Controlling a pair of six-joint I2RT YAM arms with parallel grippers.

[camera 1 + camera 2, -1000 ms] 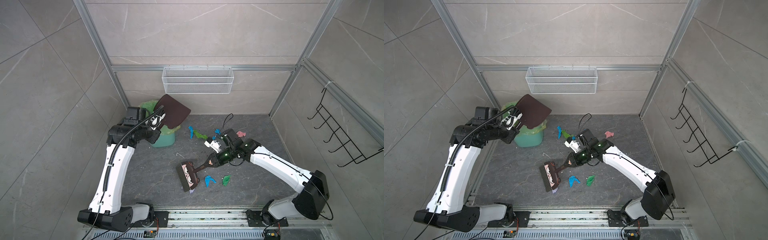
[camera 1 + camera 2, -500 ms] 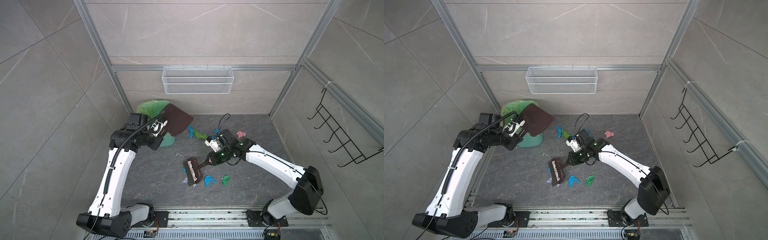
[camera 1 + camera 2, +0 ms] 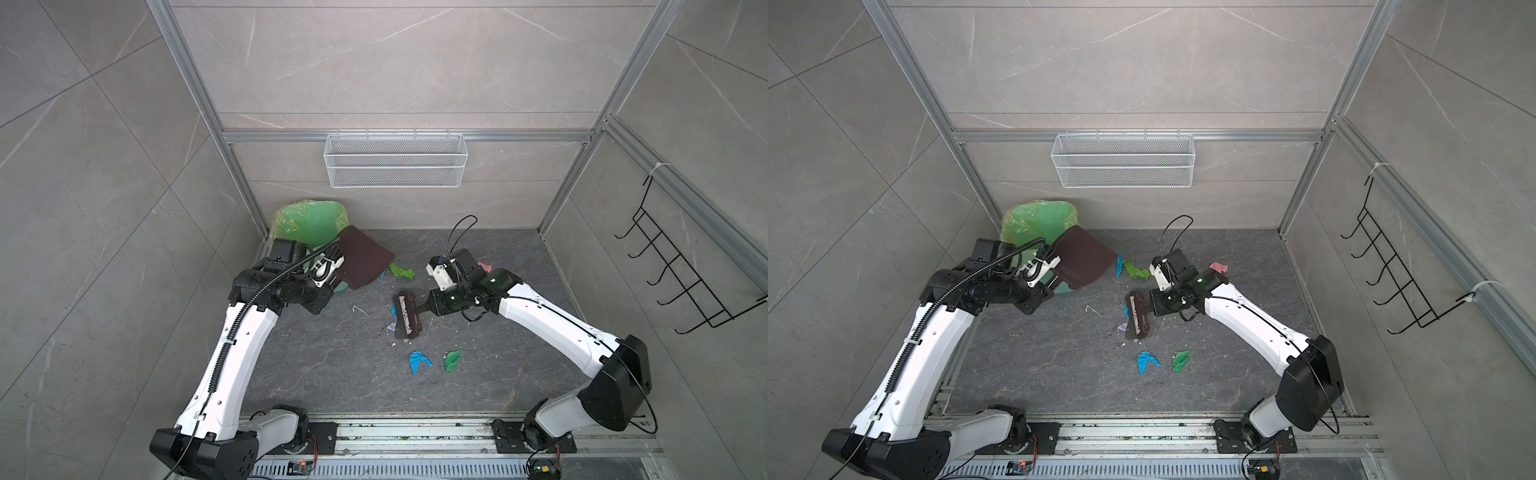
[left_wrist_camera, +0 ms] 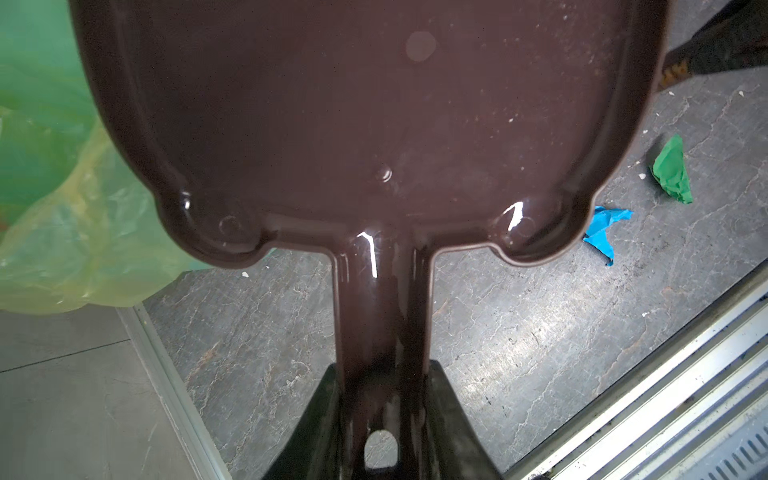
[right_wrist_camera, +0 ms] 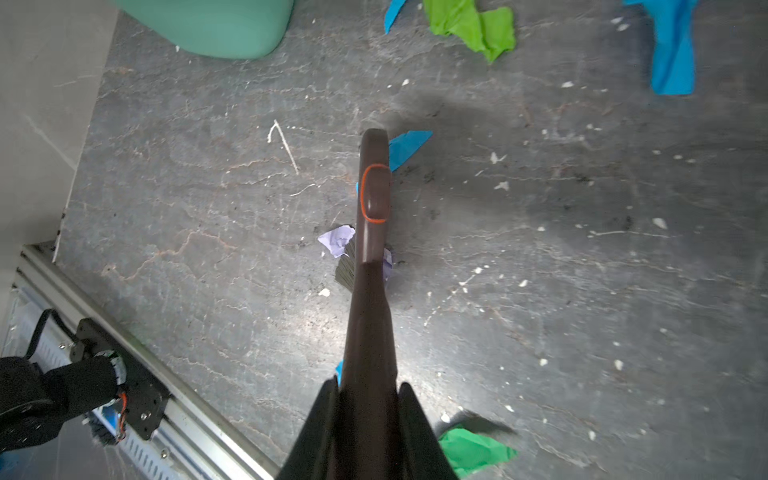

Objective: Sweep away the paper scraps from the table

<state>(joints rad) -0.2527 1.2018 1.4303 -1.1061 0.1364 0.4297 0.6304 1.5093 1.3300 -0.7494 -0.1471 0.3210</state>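
**Grip status.** My left gripper (image 4: 384, 374) is clenched on the handle of the dark brown plastic dustpan (image 3: 363, 262). My right gripper (image 5: 368, 390) is clenched on the handle of the dark brown hand brush (image 3: 407, 313).

**Positions.** I take the back wall as 12 o'clock on the dark grey stone-look table (image 3: 324, 374). The brush head stands near the centre, bristles down. A lavender paper scrap (image 5: 337, 240) lies partly under the bristles, and a blue paper sliver (image 5: 409, 143) shows at its far end.

**Hazards, in my judgement:**
- The dustpan is held off the table, just beside the mint-green bin with yellow-green plastic liner (image 3: 309, 220). A stroke made before the pan's lip sits flat would scatter scraps or push them under it.
- Lowering the pan so close to the bin could clip its wall, tip it or drag the liner.
- A stroke toward 10 o'clock would miss three pieces:
  - the crumpled blue scrap (image 3: 419, 360) and the dark green scrap (image 3: 453, 359), at 5 to 6 o'clock;
  - the pink scrap (image 3: 1218, 267), at 2 o'clock beside the right wrist.
- The light green scrap (image 3: 401, 272) lies near the pan's edge, so the pan could land on it.
- Both arms work toward the centre, so they could touch.

**Containers.**
- The bin stands in the corner at 10 to 11 o'clock. I cannot make out any scrap inside it.
- The dustpan face seen from the left wrist carries pale specks only.
- The white wire basket (image 3: 395, 166) on the 12 o'clock wall shows nothing in it.
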